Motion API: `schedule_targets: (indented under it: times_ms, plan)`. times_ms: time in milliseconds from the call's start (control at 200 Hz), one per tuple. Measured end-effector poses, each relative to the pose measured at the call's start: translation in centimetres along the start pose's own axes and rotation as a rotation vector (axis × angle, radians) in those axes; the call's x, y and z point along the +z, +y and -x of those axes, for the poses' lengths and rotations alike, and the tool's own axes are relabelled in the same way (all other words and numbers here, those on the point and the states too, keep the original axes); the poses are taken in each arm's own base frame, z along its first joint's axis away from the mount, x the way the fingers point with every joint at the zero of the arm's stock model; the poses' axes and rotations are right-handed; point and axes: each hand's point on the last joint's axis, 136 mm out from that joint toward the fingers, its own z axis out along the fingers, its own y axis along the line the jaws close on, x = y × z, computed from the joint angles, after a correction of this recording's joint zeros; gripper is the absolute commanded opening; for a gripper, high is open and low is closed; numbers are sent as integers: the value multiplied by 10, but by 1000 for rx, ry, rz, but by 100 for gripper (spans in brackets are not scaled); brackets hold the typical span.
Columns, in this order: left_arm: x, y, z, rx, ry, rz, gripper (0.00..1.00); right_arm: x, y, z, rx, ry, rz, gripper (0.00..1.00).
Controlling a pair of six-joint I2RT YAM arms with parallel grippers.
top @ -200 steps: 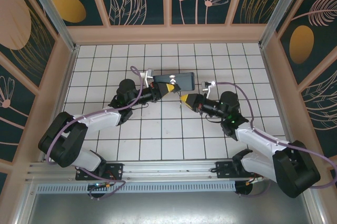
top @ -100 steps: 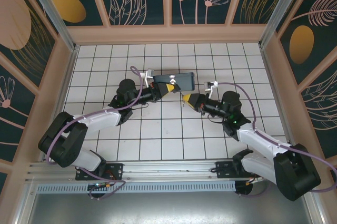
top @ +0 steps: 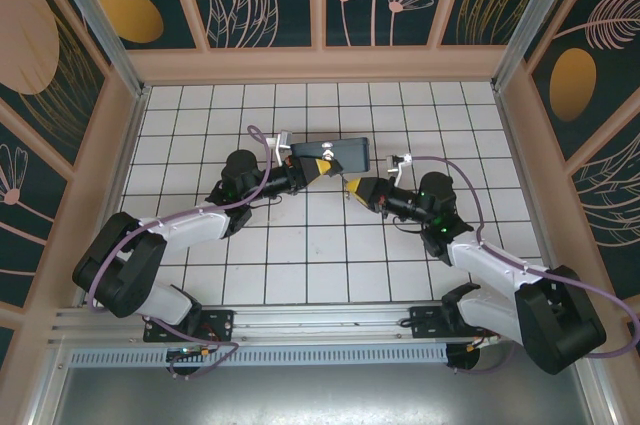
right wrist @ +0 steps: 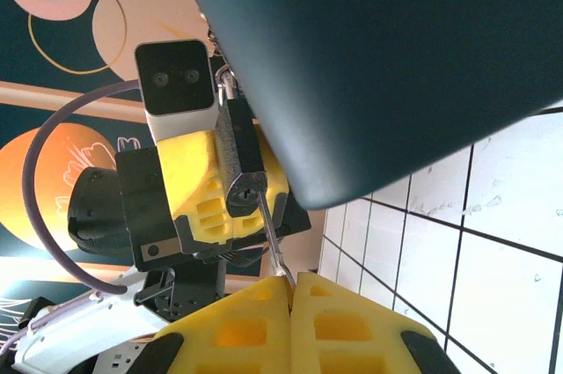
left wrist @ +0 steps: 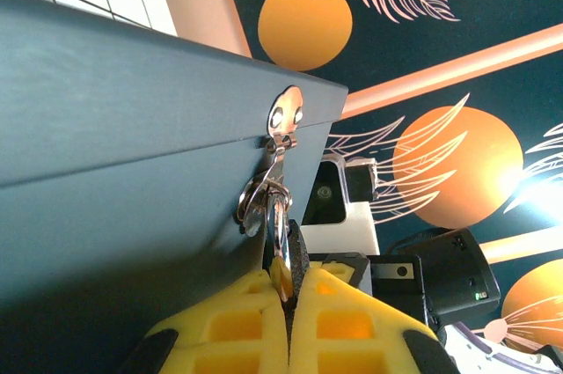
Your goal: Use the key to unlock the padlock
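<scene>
Right wrist: one padlock (right wrist: 239, 161), one key (right wrist: 271, 238)

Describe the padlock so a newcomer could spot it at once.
Start at the dark box in the middle of the tiled floor. At its near edge hangs the padlock, pinched by the left fingers: a small black block, unlike the thin silver key touching it.

I see left pincer (top: 324, 167) touching near edge of dark blue tin (top: 345, 151), mid-table. Right pincer (top: 350, 185) just beside it, tip aimed up-left toward left one. Both yellow tips pinched together. Arms angle inward over white tiled table (top: 300, 275).
</scene>
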Motion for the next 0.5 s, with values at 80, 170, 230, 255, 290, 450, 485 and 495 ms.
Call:
schedule_targets:
  times_ms: [80, 170, 230, 255, 290, 450, 485, 495]
  plan:
    - [0, 0, 0, 0, 0, 0, 0, 1, 1, -2, -3, 7, 5, 0]
    - [0, 1, 0, -2, 1, 3, 0, 1, 3, -4, -6, 12, 9, 0]
    - [0, 1, 0, -3, 1, 5, 0, 2, 3, -4, -6, 14, 10, 0]
    - [0, 1, 0, -4, 1, 5, 0, 2, 3, -4, -6, 15, 10, 0]
    - [0, 1, 0, -4, 2, 6, 0, 2, 3, -4, -6, 14, 10, 0]
    - [0, 2, 0, -4, 0, 6, 0, 4, 0, -3, -2, 16, 6, 0]
    - [0, 2, 0, -4, 0, 6, 0, 5, -2, -3, 1, 17, 2, 0]
    - [0, 2, 0, -4, 0, 6, 0, 5, -3, -3, 2, 17, 1, 0]
